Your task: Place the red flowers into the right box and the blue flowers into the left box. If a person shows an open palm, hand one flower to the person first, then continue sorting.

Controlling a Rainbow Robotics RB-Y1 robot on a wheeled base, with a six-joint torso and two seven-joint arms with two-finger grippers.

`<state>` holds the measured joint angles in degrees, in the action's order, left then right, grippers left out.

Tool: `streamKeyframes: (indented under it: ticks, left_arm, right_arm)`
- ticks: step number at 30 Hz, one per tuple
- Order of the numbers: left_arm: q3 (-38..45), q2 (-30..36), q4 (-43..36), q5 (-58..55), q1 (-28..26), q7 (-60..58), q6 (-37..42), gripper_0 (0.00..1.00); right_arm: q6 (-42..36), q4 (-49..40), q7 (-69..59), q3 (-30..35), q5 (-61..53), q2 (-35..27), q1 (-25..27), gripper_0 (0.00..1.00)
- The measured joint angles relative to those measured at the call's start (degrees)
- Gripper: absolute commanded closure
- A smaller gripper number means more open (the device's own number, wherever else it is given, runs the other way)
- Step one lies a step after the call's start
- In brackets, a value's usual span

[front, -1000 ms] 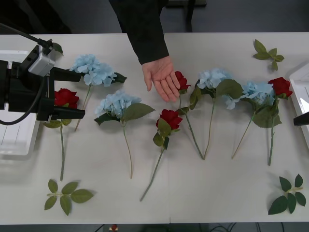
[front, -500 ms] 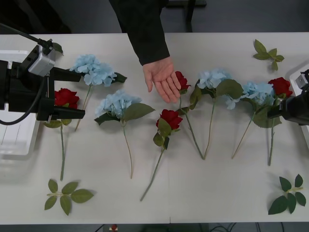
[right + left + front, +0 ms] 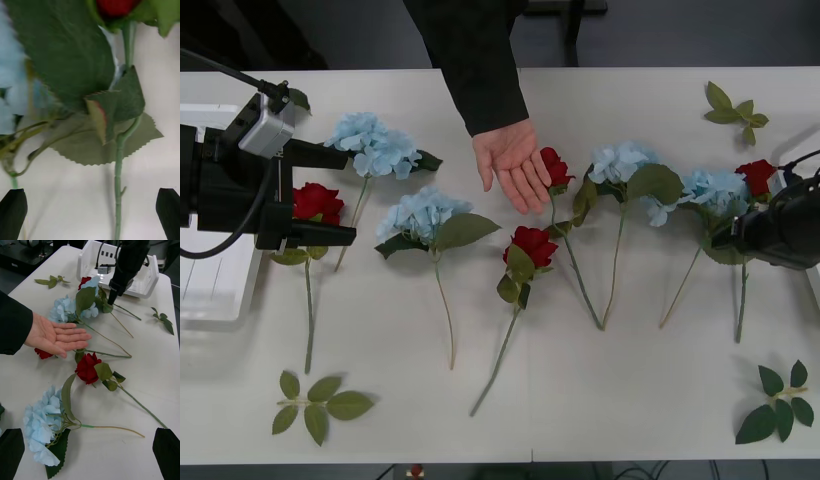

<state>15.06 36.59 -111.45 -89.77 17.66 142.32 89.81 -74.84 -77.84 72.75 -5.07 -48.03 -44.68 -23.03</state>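
Handing over first suited the open palm [image 3: 513, 163]: right gripper [image 3: 90, 210], fingers apart, straddled the rose stem [image 3: 118, 176]; left gripper [image 3: 90, 450] waited open.

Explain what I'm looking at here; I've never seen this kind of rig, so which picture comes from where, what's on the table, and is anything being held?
This is a two-armed robot at a white table. The wide picture looks down from above its arms; the two upright pictures come from cameras on its wrists.

The left end effector is open at the table's left end, beside a red rose, in front of the left box. The right end effector is open over the rightmost red rose; its wrist camera shows that stem between the black fingertips, not yet gripped.

Red roses, pale-blue hydrangeas and loose leaf sprigs lie across the table. A person's open palm reaches in over the middle. Nothing is held.
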Motion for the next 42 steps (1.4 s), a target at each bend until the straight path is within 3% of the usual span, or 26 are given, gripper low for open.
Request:
streamKeyframes:
  ticks: [12, 30, 32, 34, 36, 42]
  left_arm:
    - [0.0, 0.0, 0.0, 0.0, 0.0, 0.0, 0.0, 0.0]
    - [0.0, 0.0, 0.0, 0.0, 0.0, 0.0, 0.0, 0.0]
    - [0.0, 0.0, 0.0, 0.0, 0.0, 0.0, 0.0, 0.0]
    - [0.0, 0.0, 0.0, 0.0, 0.0, 0.0, 0.0, 0.0]
    - [0.0, 0.0, 0.0, 0.0, 0.0, 0.0, 0.0, 0.0]
    - [0.0, 0.0, 0.0, 0.0, 0.0, 0.0, 0.0, 0.0]
  right_arm:
    - [5.91, 7.78, 0.01, -4.69, 1.6, 0.04, -3.36, 0.0]
    - [7.76, 10.6, 0.01, -3.38, 4.57, 2.64, -3.77, 0.01]
    - [7.79, 10.69, 0.01, -3.38, 4.59, 2.66, -3.77, 0.11]
    - [7.8, 10.96, 0.01, -3.38, 4.59, 2.66, -3.77, 0.43]
    - [7.83, 11.31, 0.01, -3.38, 4.59, 2.66, -3.77, 0.56]
    - [9.19, 12.55, 0.01, -3.38, 5.2, 3.13, -3.77, 0.73]
